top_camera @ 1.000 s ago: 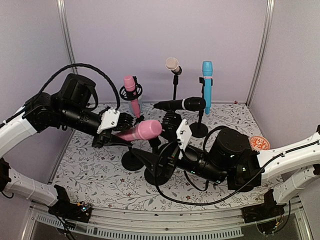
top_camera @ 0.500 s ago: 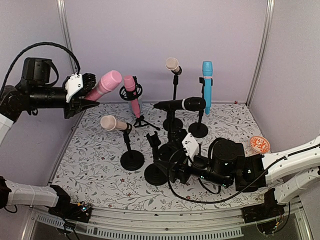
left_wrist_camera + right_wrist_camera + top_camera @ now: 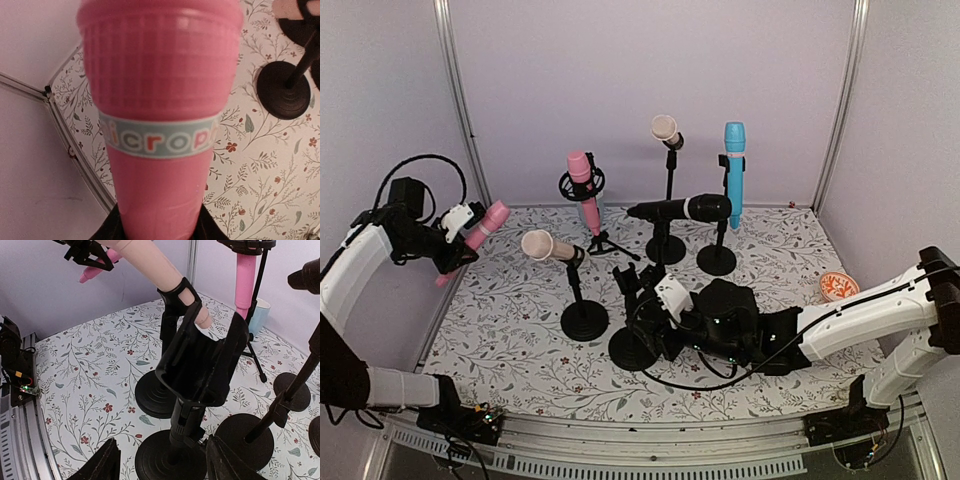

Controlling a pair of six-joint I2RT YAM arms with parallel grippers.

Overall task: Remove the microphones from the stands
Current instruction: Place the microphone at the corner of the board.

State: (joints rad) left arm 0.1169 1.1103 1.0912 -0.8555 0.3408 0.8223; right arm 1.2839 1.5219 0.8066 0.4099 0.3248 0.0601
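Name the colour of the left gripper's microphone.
Pink microphone with a pale blue band; left wrist view.

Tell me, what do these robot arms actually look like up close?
The left arm and right arm have white tubular links joined by chunky black cylindrical joints. A loose black cable loops above the left one; another trails below the right. The left gripper and right gripper are black with a white side plate.

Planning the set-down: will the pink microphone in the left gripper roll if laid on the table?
Likely rolls in an arc: the pink microphone is round and tapered, head wider than handle. Its smooth, glossy body might also slip in the left gripper.
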